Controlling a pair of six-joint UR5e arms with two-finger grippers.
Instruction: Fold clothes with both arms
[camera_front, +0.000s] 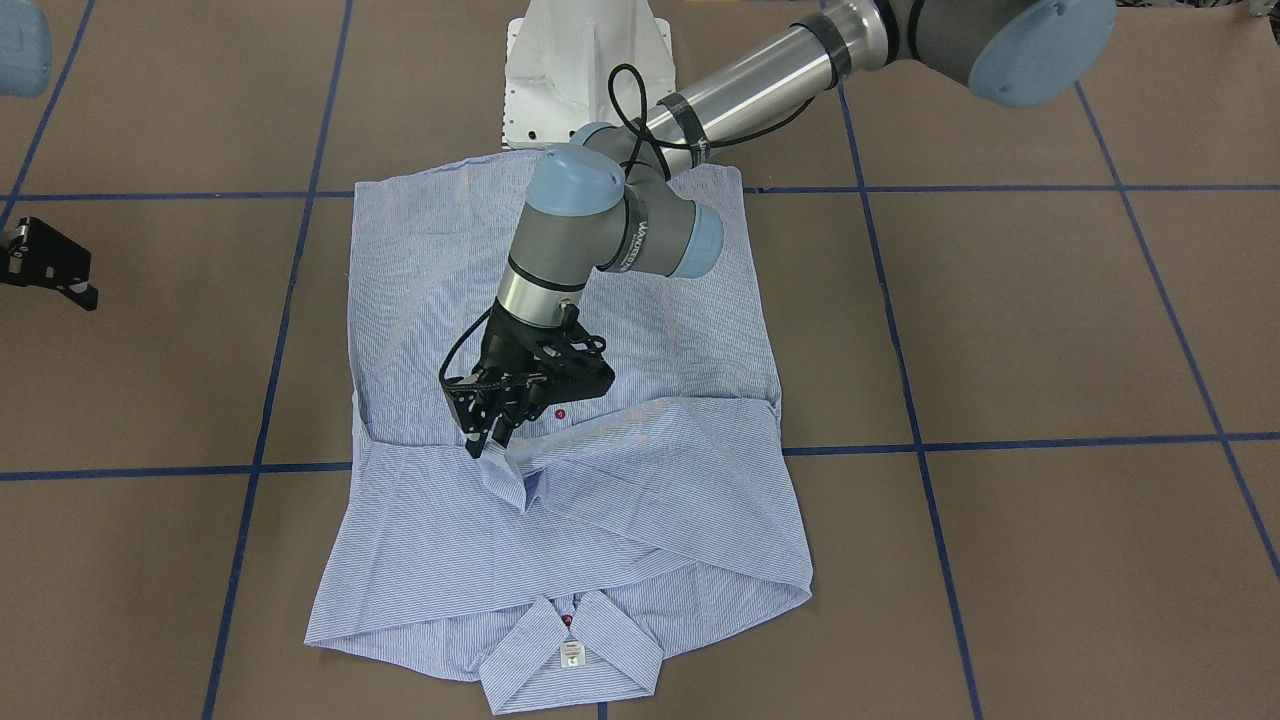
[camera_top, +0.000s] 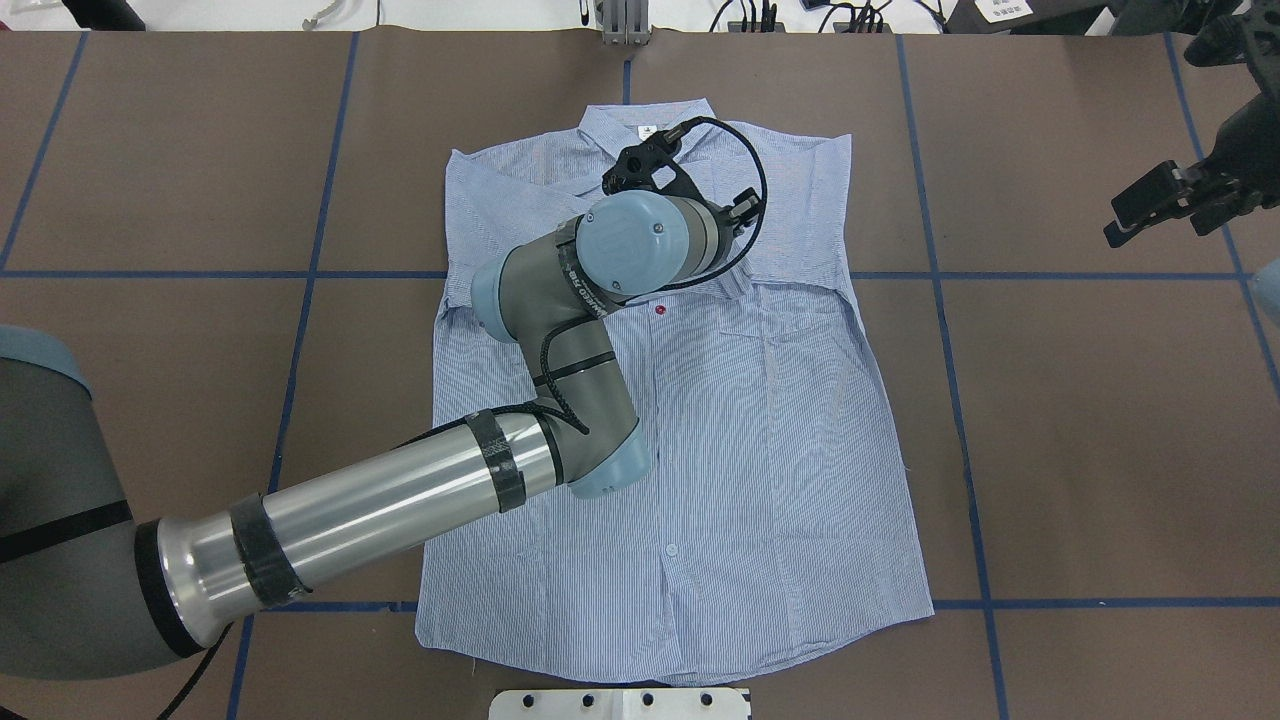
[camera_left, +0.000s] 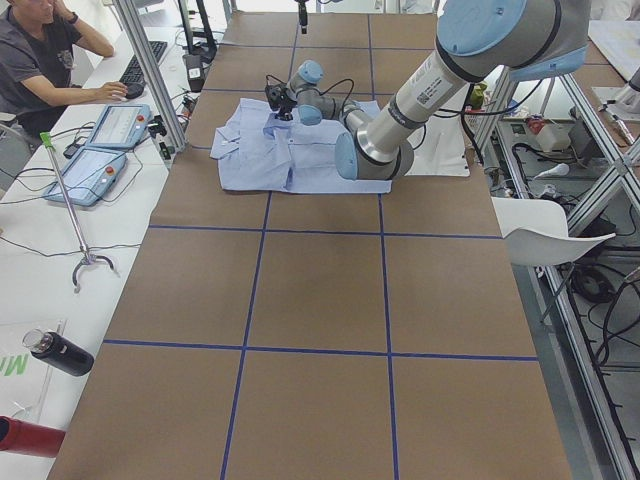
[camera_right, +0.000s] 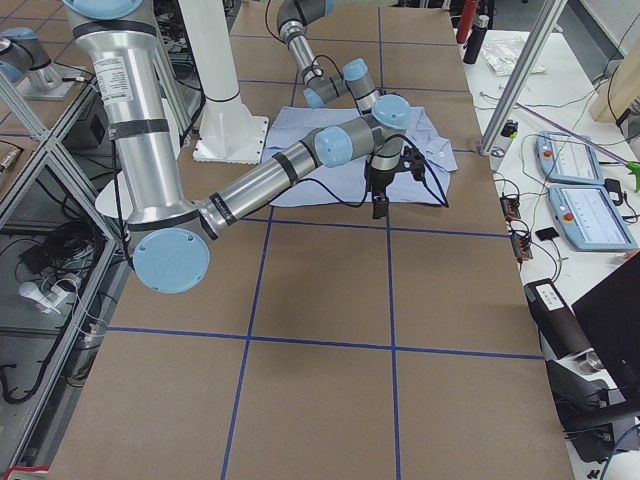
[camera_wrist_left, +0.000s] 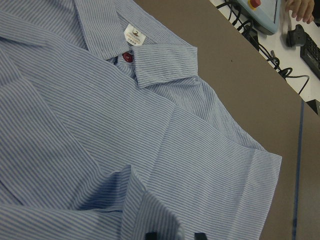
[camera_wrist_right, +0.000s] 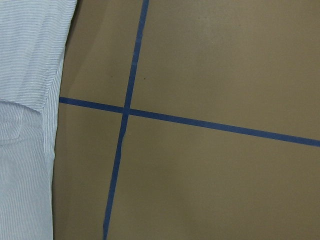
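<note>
The light blue striped shirt lies face up on the brown table, buttoned, with both sleeves folded in across the chest. Its collar and white neck label point away from the robot. My left gripper points down over the folded sleeves near the placket, next to a red button. In the left wrist view its fingertips stand slightly apart over a raised sleeve cuff. My right gripper hangs open and empty above bare table, well off the shirt's side; its wrist view shows only the shirt's edge.
The white pedestal base stands at the shirt's hem. Blue tape lines cross the brown table top. An operator sits at a desk with control pendants beyond the table's far side.
</note>
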